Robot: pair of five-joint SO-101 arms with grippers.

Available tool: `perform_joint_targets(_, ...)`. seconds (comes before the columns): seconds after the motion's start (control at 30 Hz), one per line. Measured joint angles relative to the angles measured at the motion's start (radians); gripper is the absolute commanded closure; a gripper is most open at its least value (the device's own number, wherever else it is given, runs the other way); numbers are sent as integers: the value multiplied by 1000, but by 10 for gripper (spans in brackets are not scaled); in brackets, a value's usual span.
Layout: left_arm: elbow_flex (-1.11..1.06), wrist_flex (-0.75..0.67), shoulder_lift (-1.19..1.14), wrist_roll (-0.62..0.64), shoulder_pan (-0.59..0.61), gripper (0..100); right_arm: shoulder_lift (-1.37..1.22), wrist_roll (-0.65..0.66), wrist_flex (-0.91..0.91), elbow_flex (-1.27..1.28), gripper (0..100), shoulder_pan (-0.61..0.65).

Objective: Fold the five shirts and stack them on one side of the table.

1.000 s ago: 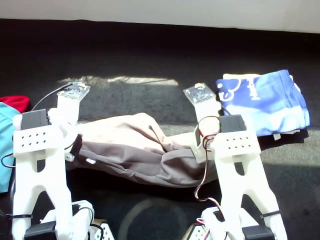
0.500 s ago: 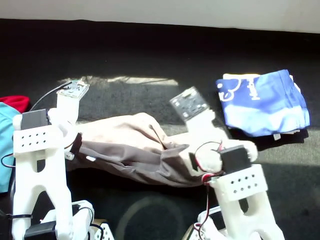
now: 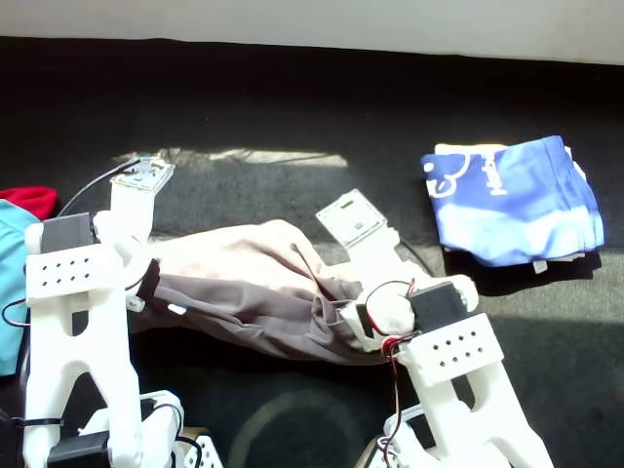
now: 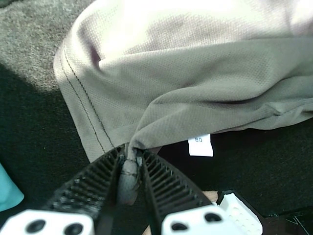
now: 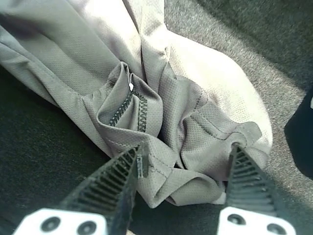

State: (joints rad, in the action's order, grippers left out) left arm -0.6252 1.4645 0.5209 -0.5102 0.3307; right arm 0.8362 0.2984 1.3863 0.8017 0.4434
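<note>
The left hand [image 4: 129, 154] pinches the shirt [image 3: 244, 278] by its hem. The right hand [image 5: 187, 152] is spread over the other end. The shirt lies lengthwise across the worktop's middle.

grey-beige shirt [image 3: 253, 283] — unfolded, crumpled lengthwise, 1 white tag showing | blue-and-white shirt [image 3: 512, 200] — folded flat, right of the grey-beige shirt | teal shirt [image 3: 8, 263], red shirt [image 3: 29, 200]: left of it

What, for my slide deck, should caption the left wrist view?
Jaws shut on a bunched fold of the grey shirt.
</note>
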Motion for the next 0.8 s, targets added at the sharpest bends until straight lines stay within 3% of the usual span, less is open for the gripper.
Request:
perform_joint_targets(0.23,0,0,0,0,0,991,3,0,-26,57,722,11)
perform_joint_targets(0.57,0,0,0,0,0,991,3,0,-83,180,889,97)
perform_joint_targets(0.8,0,0,0,0,0,991,3,0,-83,195,896,110)
